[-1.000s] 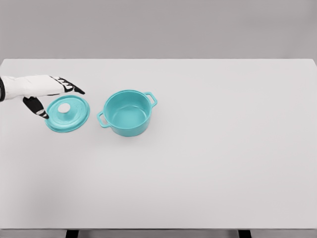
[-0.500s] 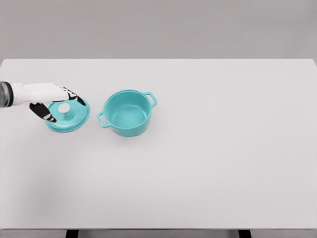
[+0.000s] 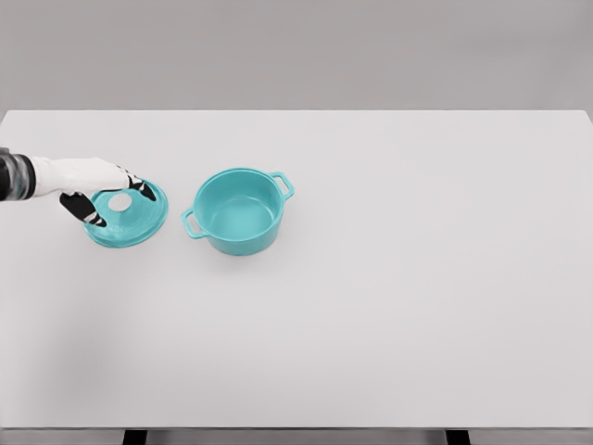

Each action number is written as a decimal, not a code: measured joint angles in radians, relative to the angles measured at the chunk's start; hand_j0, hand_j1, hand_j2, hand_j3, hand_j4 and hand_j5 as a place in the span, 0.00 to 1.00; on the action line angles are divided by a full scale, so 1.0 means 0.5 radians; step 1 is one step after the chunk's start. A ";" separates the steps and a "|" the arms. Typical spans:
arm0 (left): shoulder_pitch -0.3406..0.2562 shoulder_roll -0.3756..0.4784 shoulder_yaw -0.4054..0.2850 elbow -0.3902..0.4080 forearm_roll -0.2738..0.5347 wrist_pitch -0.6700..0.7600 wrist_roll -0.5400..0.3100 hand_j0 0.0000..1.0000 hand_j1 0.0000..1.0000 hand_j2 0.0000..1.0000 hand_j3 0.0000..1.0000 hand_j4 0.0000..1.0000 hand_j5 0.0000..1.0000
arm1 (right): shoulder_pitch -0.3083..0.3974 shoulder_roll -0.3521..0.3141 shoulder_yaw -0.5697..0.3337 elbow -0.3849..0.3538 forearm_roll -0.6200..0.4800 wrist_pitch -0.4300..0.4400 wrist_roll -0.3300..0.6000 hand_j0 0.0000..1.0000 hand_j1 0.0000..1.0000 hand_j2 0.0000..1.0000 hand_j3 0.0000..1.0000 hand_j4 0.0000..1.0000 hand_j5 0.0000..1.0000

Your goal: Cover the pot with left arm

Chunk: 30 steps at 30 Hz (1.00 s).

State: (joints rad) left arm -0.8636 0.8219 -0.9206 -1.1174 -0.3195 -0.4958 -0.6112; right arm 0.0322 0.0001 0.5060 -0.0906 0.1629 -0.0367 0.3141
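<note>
A white table (image 3: pixel 389 306) is carrying 1 open teal pot (image 3: pixel 237 212). Just left of it, the teal lid (image 3: pixel 130 221) is lying flat, the left hand (image 3: pixel 97 185) open over its white knob (image 3: pixel 120 200).

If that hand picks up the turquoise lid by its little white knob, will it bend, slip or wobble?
The lid looks like a rigid, shallow dome, so it probably won't flex. Its knob is small and smooth-looking, so the left hand may slip. Held by that one central point, the wide lid could tilt.
</note>
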 measured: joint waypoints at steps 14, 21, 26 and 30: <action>-0.018 -0.051 -0.001 0.090 -0.012 0.005 0.001 0.76 0.76 0.76 0.76 0.76 0.76 | 0.000 0.000 0.000 0.000 0.000 0.000 0.000 1.00 1.00 1.00 1.00 1.00 1.00; -0.021 -0.066 0.005 0.109 -0.010 0.016 0.005 0.73 0.73 0.73 0.73 0.73 0.73 | 0.000 0.000 0.000 0.000 0.000 0.000 0.000 1.00 1.00 1.00 1.00 1.00 1.00; -0.025 -0.067 0.004 0.110 -0.018 0.011 0.004 0.66 0.66 0.66 0.66 0.66 0.66 | 0.000 0.000 0.000 0.000 0.000 0.000 0.000 1.00 1.00 1.00 1.00 1.00 1.00; -0.025 -0.067 0.002 0.109 -0.026 0.006 0.004 0.57 0.57 0.57 0.57 0.57 0.57 | 0.000 0.000 0.000 0.000 0.000 0.000 0.000 1.00 1.00 1.00 1.00 1.00 1.00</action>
State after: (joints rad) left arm -0.8759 0.7883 -0.9194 -1.0627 -0.3325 -0.4929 -0.6093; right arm 0.0322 0.0001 0.5060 -0.0907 0.1629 -0.0367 0.3141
